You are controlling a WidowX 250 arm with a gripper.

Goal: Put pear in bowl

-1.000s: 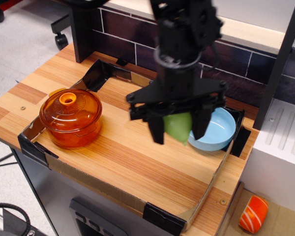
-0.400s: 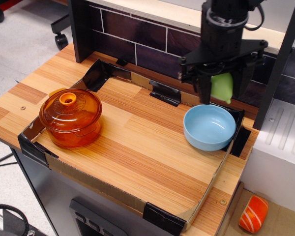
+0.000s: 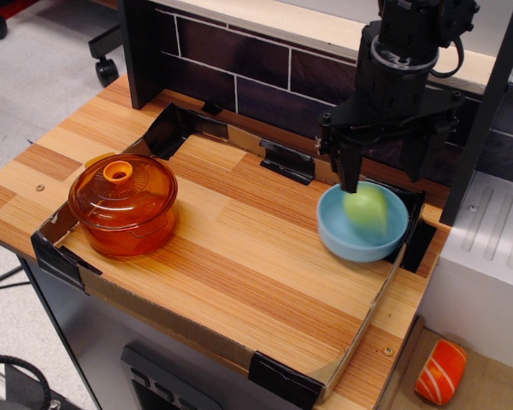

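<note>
The light-green pear (image 3: 365,213) is inside the light-blue bowl (image 3: 335,232) at the right of the wooden table, slightly blurred. My black gripper (image 3: 383,168) hangs just above the bowl's far rim with its fingers (image 3: 350,167) spread apart and nothing between them. The pear is free of the fingers.
An orange translucent lidded pot (image 3: 122,204) stands at the left of the table. Low cardboard walls with black corner brackets (image 3: 284,379) ring the work area. A dark tiled back wall (image 3: 239,77) runs behind. An orange-and-white striped toy (image 3: 440,371) lies off the table at lower right.
The gripper carried the pear from mid-table to above the bowl, then opened. The pear has dropped out of the fingers into the bowl.
</note>
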